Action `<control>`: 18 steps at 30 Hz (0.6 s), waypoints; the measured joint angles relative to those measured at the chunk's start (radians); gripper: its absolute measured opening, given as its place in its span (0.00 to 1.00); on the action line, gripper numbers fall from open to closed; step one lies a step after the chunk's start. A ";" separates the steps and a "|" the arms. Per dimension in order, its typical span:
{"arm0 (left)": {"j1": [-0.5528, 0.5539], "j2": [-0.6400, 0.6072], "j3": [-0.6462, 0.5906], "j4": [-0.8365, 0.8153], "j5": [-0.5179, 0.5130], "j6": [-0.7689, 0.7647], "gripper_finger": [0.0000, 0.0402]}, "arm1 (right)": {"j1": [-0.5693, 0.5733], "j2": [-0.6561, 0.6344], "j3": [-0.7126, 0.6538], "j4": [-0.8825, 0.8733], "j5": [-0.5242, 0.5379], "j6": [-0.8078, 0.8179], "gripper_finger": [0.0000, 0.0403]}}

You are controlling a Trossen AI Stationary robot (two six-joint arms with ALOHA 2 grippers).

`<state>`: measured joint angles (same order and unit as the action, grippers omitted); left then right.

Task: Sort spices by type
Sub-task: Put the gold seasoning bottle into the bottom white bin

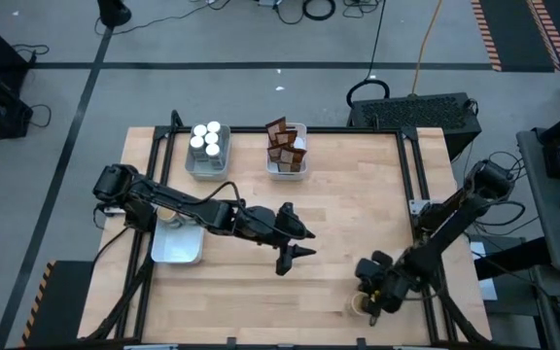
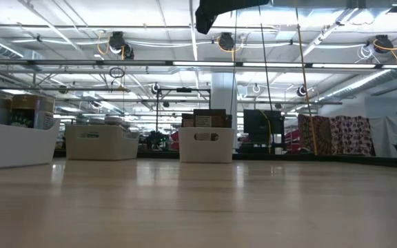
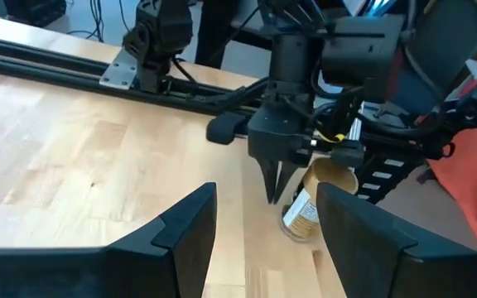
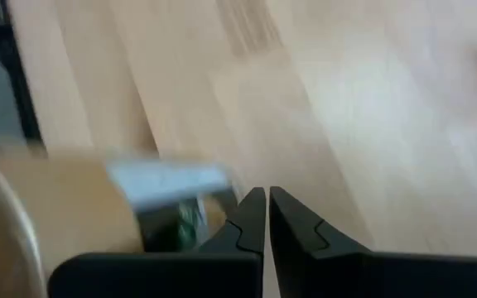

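Observation:
A tan-topped jar (image 3: 302, 217) stands upright near the table's near right corner (image 1: 358, 305). My right gripper (image 1: 366, 299) points down right beside it with its fingers shut (image 3: 273, 186); the right wrist view shows the jar (image 4: 98, 207) against the side of the fingers (image 4: 265, 215). My left gripper (image 1: 304, 243) hovers open over the table's middle, facing the right arm (image 3: 263, 223), and holds nothing. White-topped jars (image 1: 207, 139) fill one far tray, and brown packets (image 1: 285, 141) stand in the tray next to it. My right gripper stands with its shut fingers (image 3: 270, 170) pointing down beside the jar's labelled side (image 3: 305, 211). Whether the fingers touch the jar, I cannot tell. The jar rests on the table, upright.
A third white tray (image 1: 176, 245) sits at the near left under my left arm. The two far trays (image 1: 202, 167) (image 1: 287, 171) stand side by side near the far edge. Black frame rails (image 1: 411, 165) run along the table's right and left sides. Bare wood lies between the arms.

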<state>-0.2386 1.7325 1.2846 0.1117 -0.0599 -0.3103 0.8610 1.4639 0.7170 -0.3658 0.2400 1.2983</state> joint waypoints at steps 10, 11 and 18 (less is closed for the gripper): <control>-0.015 0.000 0.000 -0.032 0.004 -0.001 0.53 | -0.082 -0.036 0.000 -0.142 -0.090 0.028 0.00; -0.017 0.000 0.000 -0.042 0.004 -0.002 0.53 | -0.074 -0.049 0.000 -0.176 -0.092 0.066 0.00; -0.029 0.000 0.000 -0.094 0.005 -0.002 0.53 | -0.002 -0.112 0.002 -0.045 -0.300 0.158 0.00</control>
<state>-0.2679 1.7321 1.2849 0.0179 -0.0551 -0.3127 0.8589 1.3519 0.7189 -0.4111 -0.0597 1.4562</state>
